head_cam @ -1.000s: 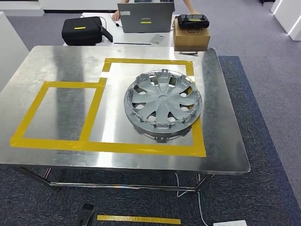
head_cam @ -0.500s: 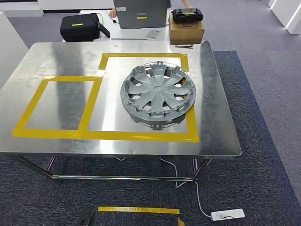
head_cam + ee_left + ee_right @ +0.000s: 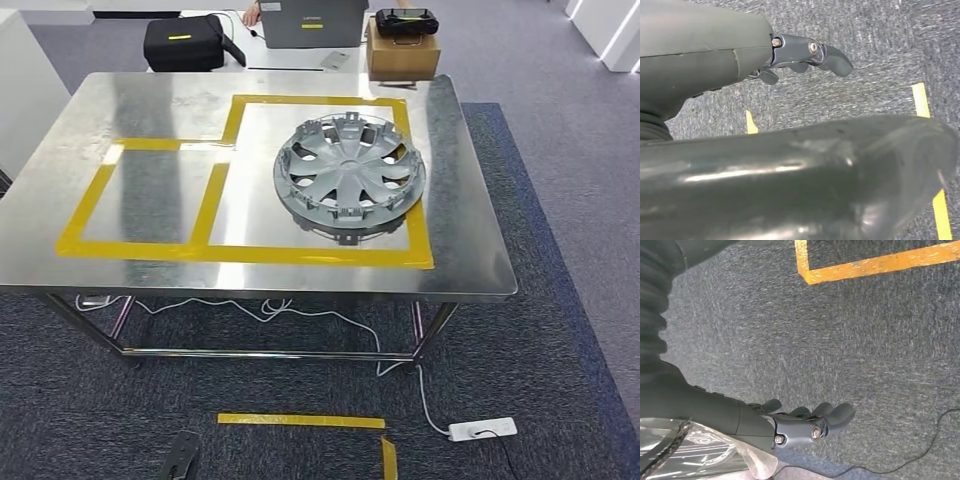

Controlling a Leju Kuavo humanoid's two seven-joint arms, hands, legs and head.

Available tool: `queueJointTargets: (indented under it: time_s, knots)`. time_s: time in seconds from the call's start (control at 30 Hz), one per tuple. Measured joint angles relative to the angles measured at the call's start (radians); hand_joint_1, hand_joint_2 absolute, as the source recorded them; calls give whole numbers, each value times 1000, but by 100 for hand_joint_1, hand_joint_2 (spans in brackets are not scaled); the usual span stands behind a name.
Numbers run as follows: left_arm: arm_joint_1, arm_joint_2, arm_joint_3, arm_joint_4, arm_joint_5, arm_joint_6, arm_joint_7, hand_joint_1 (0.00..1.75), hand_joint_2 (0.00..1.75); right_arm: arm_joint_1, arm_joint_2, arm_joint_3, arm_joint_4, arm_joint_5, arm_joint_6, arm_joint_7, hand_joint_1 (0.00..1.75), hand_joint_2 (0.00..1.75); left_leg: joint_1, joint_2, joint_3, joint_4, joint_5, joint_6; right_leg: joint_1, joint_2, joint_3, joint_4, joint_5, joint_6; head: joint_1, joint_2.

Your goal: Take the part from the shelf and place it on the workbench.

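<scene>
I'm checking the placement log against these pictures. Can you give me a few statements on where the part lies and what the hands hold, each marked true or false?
1. The wheel cover lies flat on the metal workbench. True.
2. It sits in the smaller taped square. False: it lies in the larger taped area, overlapping the tape at its right side.
3. The left hand grips the wheel cover. False: it holds nothing and hangs over carpet.
4. The right hand holds nothing. True.
5. A power strip lies on the carpet. True.

Part point(image 3: 349, 177) on workbench point(image 3: 468, 230), right half
</scene>
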Motion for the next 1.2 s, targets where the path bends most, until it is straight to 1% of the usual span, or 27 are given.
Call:
queueJointTargets:
  time_s: [0.07,0.1,0.13,0.17,0.2,0.27,0.3,0.33,0.37,0.4,0.47,0.5,0.53,0.57,0.63,0.67,0.7,0.8,0.83,0.87,0.9,0.97,1.03,1.07,1.13,1.17,1.2]
  knots:
    - [-1,-1,0,0,0,0,0,0,0,-3,-3,2,0,0,0,0,0,175,-4,2,-46,19,34,-13,5,0,130,-144,37,-12,0,0]
    - [-1,-2,0,0,0,1,0,0,0,-4,-4,3,0,0,0,0,0,175,-5,1,-67,28,52,-23,7,0,191,-229,61,-22,0,0]
    - [0,-2,0,0,0,1,0,0,0,-5,-4,4,0,0,0,0,0,175,-5,0,-81,38,56,-34,8,-2,231,-302,67,-34,0,0]
    - [1,-2,1,0,0,1,0,0,0,-4,-4,5,1,0,0,0,0,175,-2,-1,-89,51,39,-43,8,-5,216,-300,77,-45,0,0]
    - [2,-2,1,0,0,1,0,0,0,-4,-4,5,1,0,0,0,0,175,0,-2,-99,82,2,-50,6,-8,206,-301,87,-54,-1,0]
    - [2,-2,1,0,0,1,0,0,0,-4,-5,5,1,-1,-1,-1,0,175,6,-3,-127,195,-102,-62,6,-11,180,-301,109,-64,-2,0]
    - [2,-2,1,0,0,1,0,0,0,-4,-5,6,1,-1,-1,-1,0,175,9,-3,-138,258,-137,-66,6,-11,167,-300,121,-64,-2,0]
    - [2,-2,1,0,0,1,0,0,0,-4,-6,6,1,-2,-1,-1,0,175,11,-3,-138,303,-150,-69,7,-12,153,-298,133,-63,-2,0]
    - [2,-1,1,0,0,1,0,0,0,-3,-6,6,1,-2,-1,-1,0,175,13,-3,-126,319,-139,-71,7,-12,138,-295,144,-62,-2,0]
    - [2,-1,1,0,0,1,0,0,0,-3,-6,6,1,-2,-1,-2,0,175,14,-3,-98,297,-111,-71,6,-12,123,-290,155,-59,-3,0]
    - [0,-1,1,0,0,1,0,0,0,-4,-6,6,1,-2,-1,-2,0,175,15,-4,0,167,-64,-65,7,-11,93,-279,172,-51,-3,0]
    - [-2,-1,1,0,0,1,0,0,0,-4,-5,6,1,-1,-1,-2,0,175,14,-4,49,90,-62,-60,8,-12,82,-274,179,-46,-2,0]
    - [-3,0,1,0,0,1,0,0,0,-5,-5,6,1,-1,-1,-2,0,175,12,-4,81,34,-68,-54,9,-12,74,-270,187,-40,-2,0]
    - [-5,0,1,0,0,1,0,0,0,-5,-5,6,2,-1,-1,-3,0,175,9,-5,95,3,-76,-49,9,-13,69,-269,196,-33,-2,0]
    - [-4,0,2,0,0,1,-1,0,0,-5,-5,6,2,-2,-2,-4,0,175,8,-3,85,-6,-67,-35,6,-14,63,-270,209,-18,-1,0]
    - [-4,0,2,1,1,1,-1,0,0,-4,-6,6,2,-3,-3,-4,0,175,8,-1,76,-6,-57,-27,4,-12,57,-262,197,-13,-1,0]
    - [-4,0,2,1,1,1,-1,0,0,-2,-7,6,2,-4,-3,-4,0,175,9,1,65,-8,-45,-18,3,-9,44,-238,166,-9,1,0]
    - [-6,-2,3,1,1,1,-1,0,0,-2,-9,6,3,-6,-4,-6,0,175,5,4,21,-6,-8,-3,3,-2,-7,-60,18,-3,4,0]
    - [-6,-3,3,1,1,1,-1,0,0,-2,-10,6,4,-8,-4,-6,0,175,3,5,4,-5,4,-2,3,-2,-14,-5,-2,-2,4,0]
    - [-6,-3,3,1,1,1,-1,0,0,-2,-11,6,4,-9,-4,-7,0,175,1,5,-13,-2,16,-3,3,-2,-6,23,3,-2,4,0]
    - [-6,-3,3,1,1,2,-1,0,0,-3,-12,6,4,-11,-4,-8,0,175,0,6,-30,2,26,-5,3,-2,18,15,27,-3,4,0]
    - [-7,-4,3,1,-1,3,-1,0,0,-5,-13,6,4,-15,-5,-10,0,175,-1,6,-61,11,46,-11,3,-2,118,-95,73,-8,4,0]
    - [-8,-4,3,1,-2,4,-1,0,0,-9,-14,6,4,-17,-5,-12,0,175,-3,6,-84,24,62,-21,6,-1,226,-245,67,-16,4,0]
    - [-9,-5,3,1,-2,4,-2,0,0,-11,-14,7,5,-17,-5,-13,0,175,-4,7,-90,28,71,-26,9,-1,251,-289,56,-21,4,0]
    - [-8,-5,4,1,-2,5,-2,0,0,-9,-14,7,5,-19,-6,-15,0,175,-2,7,-99,30,88,-37,10,-2,246,-308,56,-34,5,0]
    - [-7,-5,4,1,-2,6,-2,0,0,-8,-14,7,6,-20,-6,-15,0,175,0,5,-104,34,79,-43,10,-4,235,-308,65,-43,6,0]
    - [-5,-5,4,2,-2,6,-2,0,0,-6,-14,8,6,-20,-6,-15,0,175,1,3,-111,53,52,-49,8,-7,225,-309,75,-52,5,0]
